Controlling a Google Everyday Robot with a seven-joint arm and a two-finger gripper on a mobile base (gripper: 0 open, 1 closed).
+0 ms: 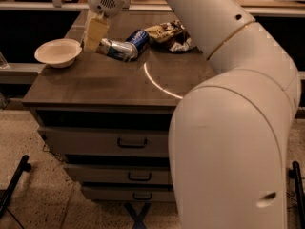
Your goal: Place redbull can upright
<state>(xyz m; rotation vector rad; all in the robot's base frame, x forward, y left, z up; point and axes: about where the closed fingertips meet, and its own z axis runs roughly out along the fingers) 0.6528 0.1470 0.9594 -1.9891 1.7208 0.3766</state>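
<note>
Gripping redbull can [118, 50] at its end nr bowl [57, 52]: gripper [95, 42] clamped on it, can tilted.

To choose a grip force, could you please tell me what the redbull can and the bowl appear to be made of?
The redbull can, held at one end by the gripper beside the bowl, looks like thin metal, judging by its glossy silver-blue glints. The bowl seems to be matte white paper or foam; I cannot tell which.

A bowl [58, 52] sits near the left edge of the surface [95, 87]. The hand [94, 41] is just right of it, at the lifted redbull can's [118, 50] left end. Behind lies a second can [139, 37], with a bag [169, 35] to its right.
</note>
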